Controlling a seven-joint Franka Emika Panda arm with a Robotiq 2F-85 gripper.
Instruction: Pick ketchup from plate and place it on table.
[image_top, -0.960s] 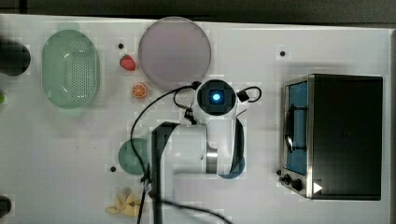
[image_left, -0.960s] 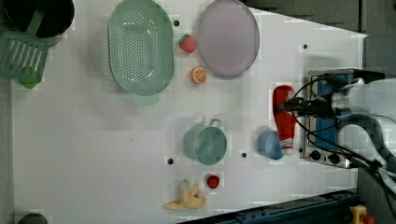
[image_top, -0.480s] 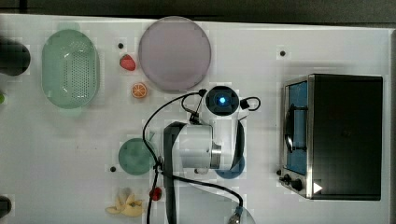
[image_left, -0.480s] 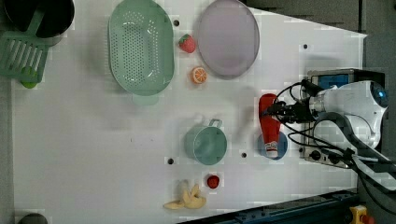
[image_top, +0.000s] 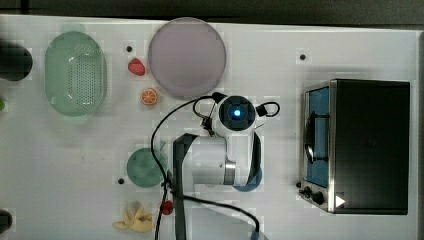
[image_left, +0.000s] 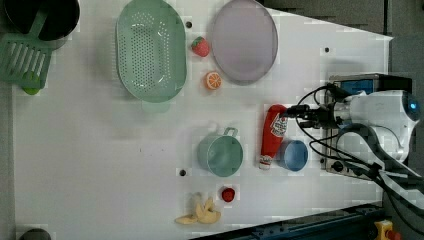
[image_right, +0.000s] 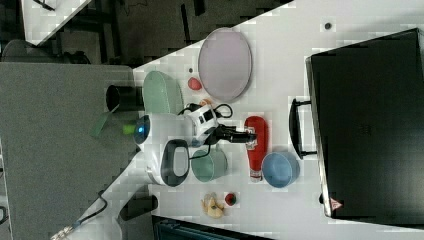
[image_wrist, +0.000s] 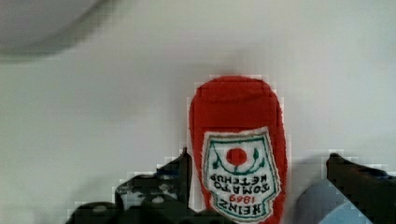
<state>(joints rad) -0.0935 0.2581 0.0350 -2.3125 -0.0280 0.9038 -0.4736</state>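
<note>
The ketchup bottle (image_left: 272, 134) lies flat on the white desk (image_left: 100, 165), between the green mug (image_left: 220, 154) and the blue bowl (image_left: 293, 155), well apart from the lilac plate (image_left: 244, 41). The hand (image_wrist: 257, 177) hovers at its wide end, fingers (image_wrist: 180, 172) spread to either side and seemingly not touching. The arm reaches in from the left view's right.

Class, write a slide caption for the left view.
Ketchup lies on the table between cup and blue bowl.
</note>
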